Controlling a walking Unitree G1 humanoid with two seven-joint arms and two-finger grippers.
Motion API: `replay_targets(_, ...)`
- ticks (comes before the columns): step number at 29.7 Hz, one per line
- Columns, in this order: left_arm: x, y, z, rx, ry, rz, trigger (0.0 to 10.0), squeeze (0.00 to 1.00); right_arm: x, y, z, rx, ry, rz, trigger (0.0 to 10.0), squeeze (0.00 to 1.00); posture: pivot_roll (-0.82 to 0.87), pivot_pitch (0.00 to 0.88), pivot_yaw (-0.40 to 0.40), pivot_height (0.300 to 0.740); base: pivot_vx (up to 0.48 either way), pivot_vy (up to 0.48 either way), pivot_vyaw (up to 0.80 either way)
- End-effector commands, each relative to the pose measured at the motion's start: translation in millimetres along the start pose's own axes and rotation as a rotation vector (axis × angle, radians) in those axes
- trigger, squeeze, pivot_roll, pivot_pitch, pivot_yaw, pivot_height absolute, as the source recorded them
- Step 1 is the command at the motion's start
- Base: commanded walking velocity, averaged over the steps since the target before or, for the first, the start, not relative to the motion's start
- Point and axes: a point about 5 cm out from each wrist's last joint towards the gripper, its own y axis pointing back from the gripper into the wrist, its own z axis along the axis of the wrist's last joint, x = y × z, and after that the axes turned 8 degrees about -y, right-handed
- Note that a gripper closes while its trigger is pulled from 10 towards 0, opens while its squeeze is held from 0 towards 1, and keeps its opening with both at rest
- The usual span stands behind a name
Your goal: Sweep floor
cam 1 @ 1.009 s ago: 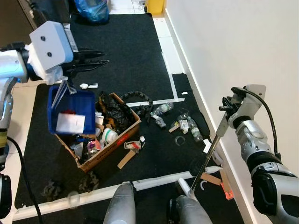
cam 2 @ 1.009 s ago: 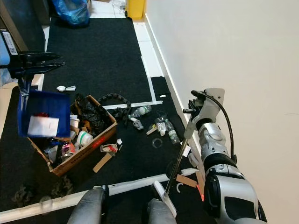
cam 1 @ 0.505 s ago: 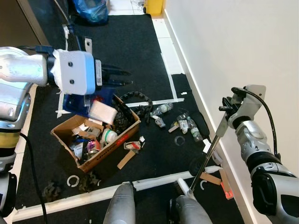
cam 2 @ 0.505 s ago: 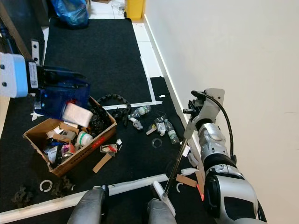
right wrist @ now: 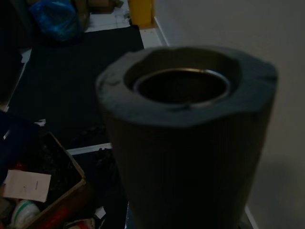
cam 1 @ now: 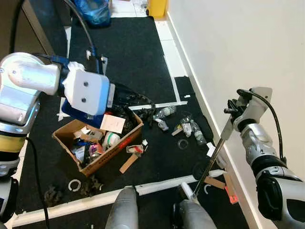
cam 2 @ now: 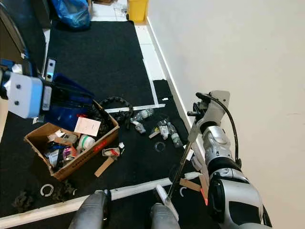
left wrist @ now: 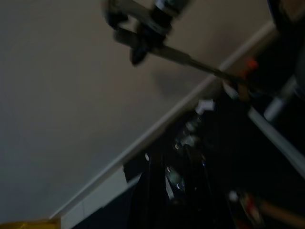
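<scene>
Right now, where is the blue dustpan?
In the left eye view, the blue dustpan is on the robot's left, held tipped by the left claw over the cardboard box.

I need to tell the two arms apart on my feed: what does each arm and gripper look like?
The left arm is silver with a yellow band below and a black cable; its white-and-blue wrist block carries the left gripper, with long black fingers. The right arm is silver with black joints and a looping black cable.
</scene>
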Motion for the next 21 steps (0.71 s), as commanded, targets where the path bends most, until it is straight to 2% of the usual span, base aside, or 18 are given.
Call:
replay_targets(1,13.0,18.4,9.7,0.094,-0.123,-0.028,10.0,0.00,-4.4,1.4,-1.0,0.010,-0.008,-0.017,10.0,0.00,0.23,0.054,-0.079,0.740,0.000,0.000,0.00)
replay_targets(6,17.4,28.1,11.4,0.117,-0.129,-0.049,10.0,0.00,-3.7,0.9,-0.6,0.008,-0.009,-0.015,10.0,0.00,0.24,0.055,-0.075,0.740,0.000,0.000,0.00)
replay_targets(15,27.1,31.2,25.8,0.003,-0.121,-0.008,10.0,0.00,-2.6,1.4,-2.9,0.011,-0.013,-0.016,10.0,0.00,0.24,0.056,-0.065,0.740,0.000,0.000,0.00)
replay_targets(16,35.8,33.9,29.9,-0.054,-0.110,0.067,10.0,0.00,-2.8,1.7,-3.2,0.009,-0.014,-0.018,10.0,0.00,0.23,0.056,-0.063,0.740,0.000,0.000,0.00)
replay_targets(17,35.8,33.9,29.9,-0.054,-0.110,0.067,10.0,0.00,-2.8,1.7,-3.2,0.009,-0.014,-0.018,10.0,0.00,0.23,0.056,-0.063,0.740,0.000,0.000,0.00)
replay_targets(20,49.4,40.2,31.9,-0.119,-0.097,0.198,10.0,0.00,-3.3,2.0,-3.3,0.007,-0.013,-0.022,10.0,0.00,0.23,0.055,-0.063,0.740,0.000,0.000,0.00)
replay_targets(21,49.4,40.2,31.9,-0.119,-0.097,0.198,10.0,0.00,-3.3,2.0,-3.3,0.007,-0.013,-0.022,10.0,0.00,0.23,0.055,-0.063,0.740,0.000,0.000,0.00)
